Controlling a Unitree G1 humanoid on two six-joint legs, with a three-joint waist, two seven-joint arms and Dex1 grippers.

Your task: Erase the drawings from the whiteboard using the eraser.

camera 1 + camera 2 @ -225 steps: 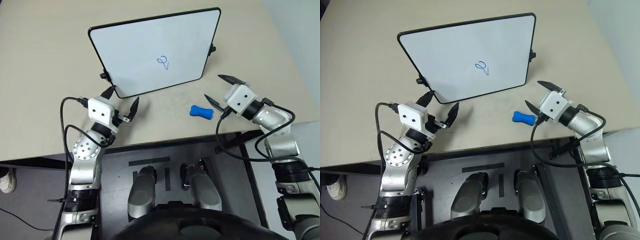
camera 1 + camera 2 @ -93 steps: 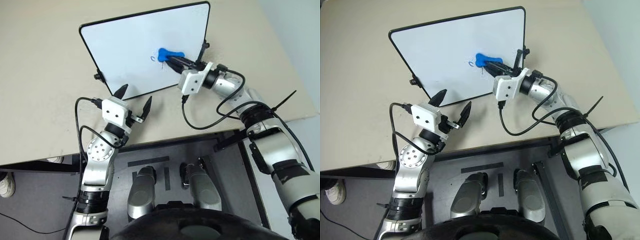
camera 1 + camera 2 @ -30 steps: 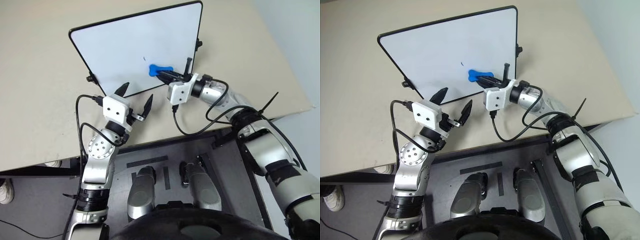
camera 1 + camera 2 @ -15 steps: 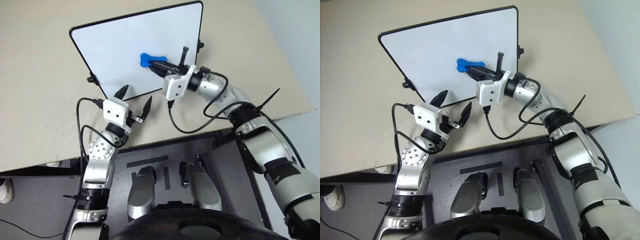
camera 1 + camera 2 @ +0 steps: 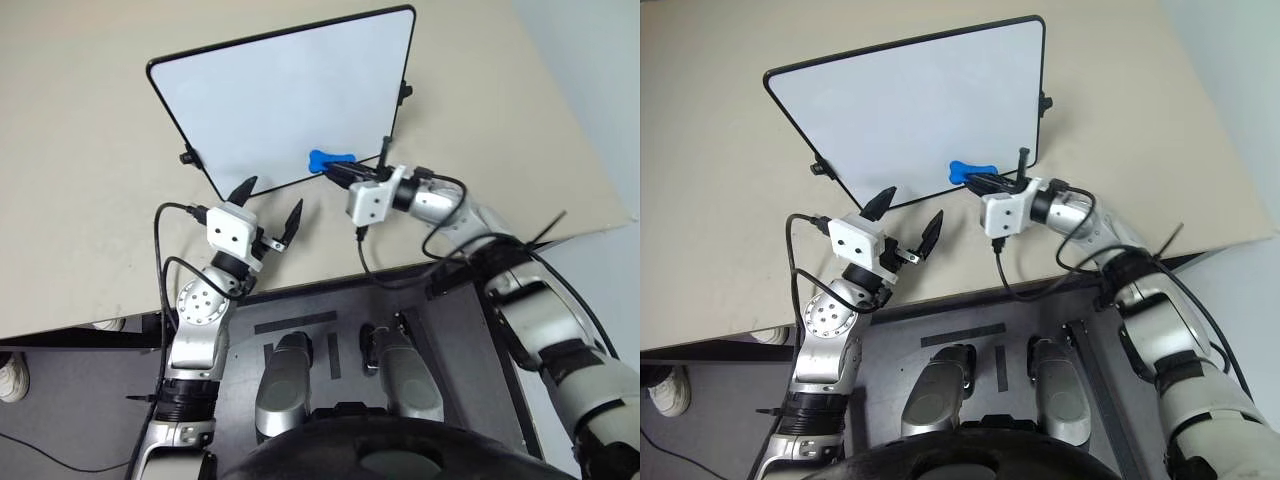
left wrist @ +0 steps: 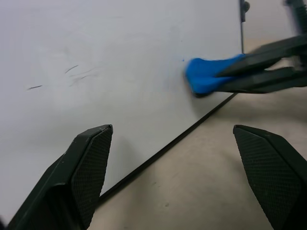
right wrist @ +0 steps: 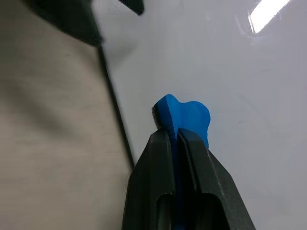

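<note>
The whiteboard (image 5: 290,95) lies on the beige table, black-framed, and its face looks white. The drawings are gone; a few faint grey streaks (image 6: 76,72) show in the left wrist view. My right gripper (image 5: 341,170) is shut on the bright blue eraser (image 5: 326,159), which presses on the board just inside its near edge, toward the right corner. The right wrist view has the eraser (image 7: 184,114) sticking out past the closed fingertips (image 7: 165,143). My left gripper (image 5: 268,203) stands open with nothing in it, over the table just in front of the board's near edge.
The table (image 5: 90,240) has bare room left of the board and to its right (image 5: 500,130). Its front edge (image 5: 320,275) runs nearer to me than both grippers. Small black knobs (image 5: 186,158) stick out from the board's sides.
The right gripper swept the eraser up and left across the board, then back down to the near edge. A small blue mark seen earlier is gone. The left gripper stayed put.
</note>
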